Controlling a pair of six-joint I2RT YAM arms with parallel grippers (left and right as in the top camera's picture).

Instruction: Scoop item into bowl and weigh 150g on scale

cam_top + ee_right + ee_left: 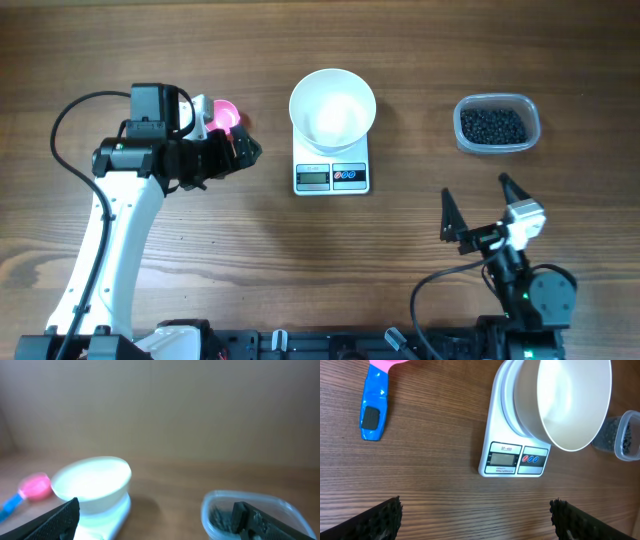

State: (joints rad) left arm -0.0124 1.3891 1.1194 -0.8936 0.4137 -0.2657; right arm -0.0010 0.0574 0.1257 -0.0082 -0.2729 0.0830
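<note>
Left gripper (475,517) is wide open and empty. The scoop (372,407) lies ahead, up-left in the left wrist view, not between the fingers. Its blue handle end is nearest and its long axis runs away toward the pink cup. I judge the left arm nearer; it is reached out well above the table.

Right gripper (476,192) is spread open and empty, near the tub (498,97) of the item (492,125). The bowl (333,105) sits empty on the scale (332,177).

white bowl (333,105), black beads (492,125), pink scoop (226,114)
</note>
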